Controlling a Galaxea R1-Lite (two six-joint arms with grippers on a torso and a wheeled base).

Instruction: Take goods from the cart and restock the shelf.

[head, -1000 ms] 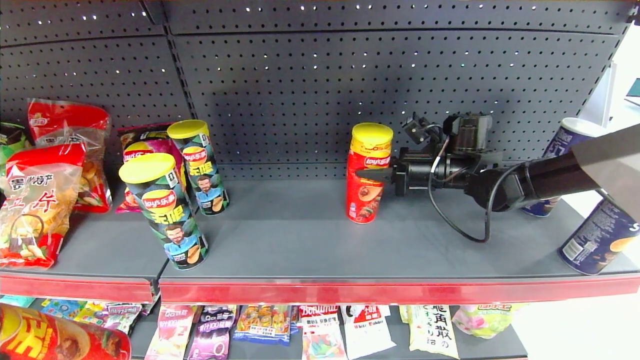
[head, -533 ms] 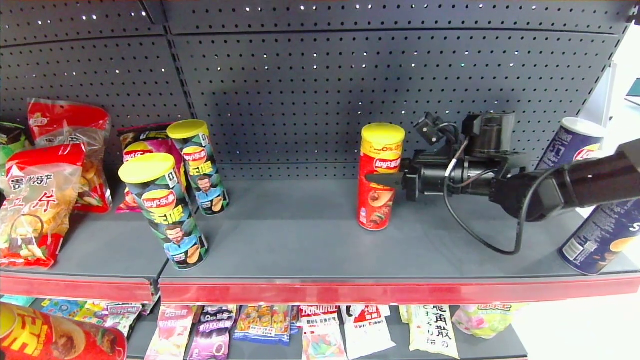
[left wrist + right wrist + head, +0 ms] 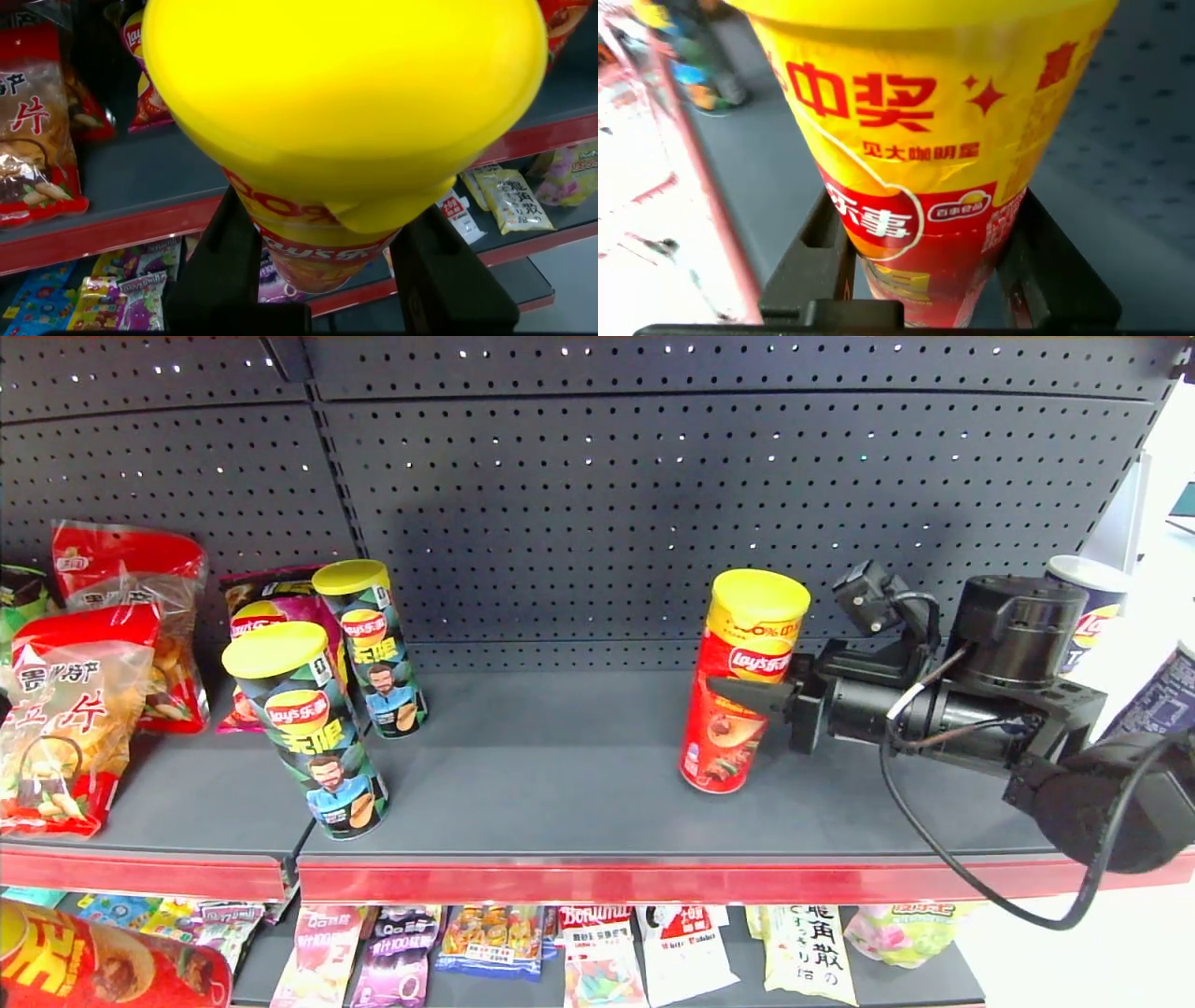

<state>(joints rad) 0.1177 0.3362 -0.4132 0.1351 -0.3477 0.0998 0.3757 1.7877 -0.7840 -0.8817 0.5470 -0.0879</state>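
I find the right gripper (image 3: pixel 739 695) clamped on the red can (image 3: pixel 724 747) at mid-height; since a second ago both have shifted from frame centre toward the lower right along the shelf (image 3: pixel 560 784); the can leans right, base contact unclear; left gripper (image 3: pixel 327 280) grips a second yellow-lidded can (image 3: pixel 346 93).

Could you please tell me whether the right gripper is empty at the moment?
No, the right gripper is shut on the red can with the yellow lid, holding it nearly upright over the shelf.
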